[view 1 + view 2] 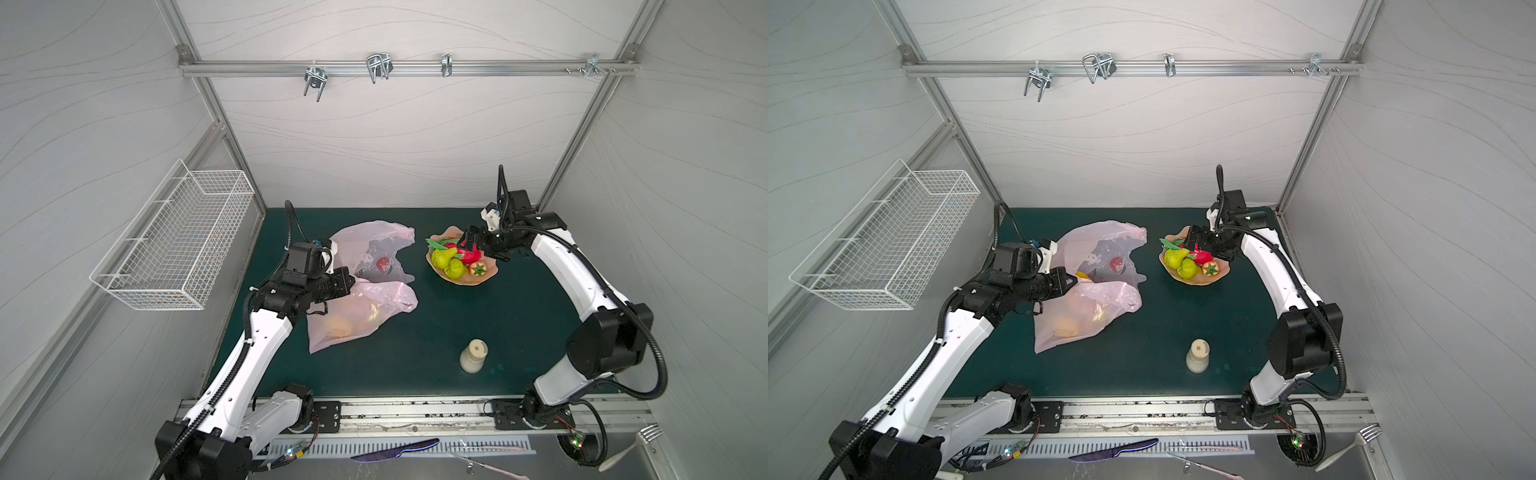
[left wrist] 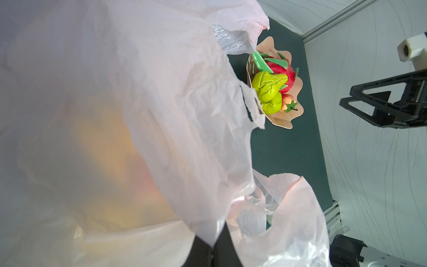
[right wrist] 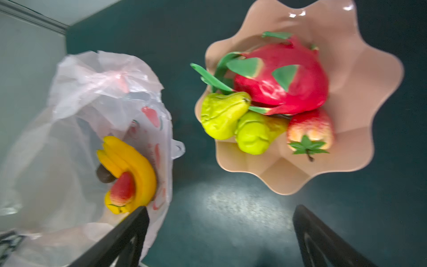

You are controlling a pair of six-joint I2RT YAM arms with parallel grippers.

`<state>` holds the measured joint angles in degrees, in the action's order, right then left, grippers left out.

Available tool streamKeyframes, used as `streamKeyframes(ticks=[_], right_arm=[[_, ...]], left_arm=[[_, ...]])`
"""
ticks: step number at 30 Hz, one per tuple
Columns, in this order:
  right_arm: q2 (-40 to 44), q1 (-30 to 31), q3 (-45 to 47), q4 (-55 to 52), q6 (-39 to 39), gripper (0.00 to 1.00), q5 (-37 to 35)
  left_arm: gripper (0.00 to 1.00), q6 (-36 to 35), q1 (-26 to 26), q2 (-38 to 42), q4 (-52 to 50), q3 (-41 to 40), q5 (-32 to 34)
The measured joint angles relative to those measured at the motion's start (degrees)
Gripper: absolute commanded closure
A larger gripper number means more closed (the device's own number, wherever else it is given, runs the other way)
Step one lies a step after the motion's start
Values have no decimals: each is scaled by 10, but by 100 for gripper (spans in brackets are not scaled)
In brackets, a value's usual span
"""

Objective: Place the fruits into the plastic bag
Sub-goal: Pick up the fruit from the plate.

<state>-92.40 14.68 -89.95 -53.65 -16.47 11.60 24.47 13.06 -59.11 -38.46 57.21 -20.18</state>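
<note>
The plastic bag (image 1: 376, 249) lies crumpled on the dark green table (image 1: 436, 345), left of centre, with its mouth gaping towards the right. The left gripper (image 1: 352, 282) comes in from the left, fingers pinched tight on the bag's rim, and lifts a fold of pale pink film. In the left wrist view that film (image 2: 138, 115) fills most of the frame, with the black fingers (image 2: 203, 252) closed on it at the edge.

Inside the bag, the right wrist view shows the yellow banana bunch (image 3: 131, 161), with a strawberry (image 3: 122, 188) resting against it. A dark brown round fruit (image 3: 104, 174) is tucked just behind. Blurry orange-yellow shapes (image 1: 345, 324) show through the near part of the bag; I cannot tell which fruits they are.

Over on the right, further back, sits the wavy peach plate (image 1: 490, 272). It carries the red dragon fruit (image 3: 288, 87), two green pears (image 3: 221, 113) pressed together beside it, and another strawberry (image 3: 309, 131) at the near side. The right gripper (image 1: 473, 245) hangs over the far side of the plate, above the dragon fruit. Its fingers (image 3: 136, 222) are spread wide with nothing between them.

A cream bottle (image 1: 473, 355) stands upright near the front, well apart from both. A white wire basket (image 1: 178, 241) hangs on the left wall.
</note>
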Motion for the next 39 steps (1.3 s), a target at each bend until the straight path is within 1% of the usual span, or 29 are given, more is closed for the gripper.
streamKeyframes(ticks=[4, 10, 13, 18, 25, 34, 39], right_arm=[[-17, -4, 0, -28, 47, 4, -50], [-71, -4, 0, -34, 92, 12, -81], [-104, -4, 0, -33, 104, 14, -96], [-147, -4, -10, -31, 113, 16, -122], [-174, -4, -20, -11, 120, 19, -152], [-216, -4, -22, 15, 120, 22, -169], [-224, -4, -27, 28, 118, 29, -176]], left_arm=[[100, 0, 0, -2, 3, 0, -1], [100, 0, 0, -2, 4, 0, -2], [100, 0, 0, -2, 4, 0, -2], [100, 0, 0, -2, 4, 0, -4], [100, 0, 0, -2, 4, 0, -10], [100, 0, 0, -2, 4, 0, -15], [100, 2, 0, -2, 4, 0, -16]])
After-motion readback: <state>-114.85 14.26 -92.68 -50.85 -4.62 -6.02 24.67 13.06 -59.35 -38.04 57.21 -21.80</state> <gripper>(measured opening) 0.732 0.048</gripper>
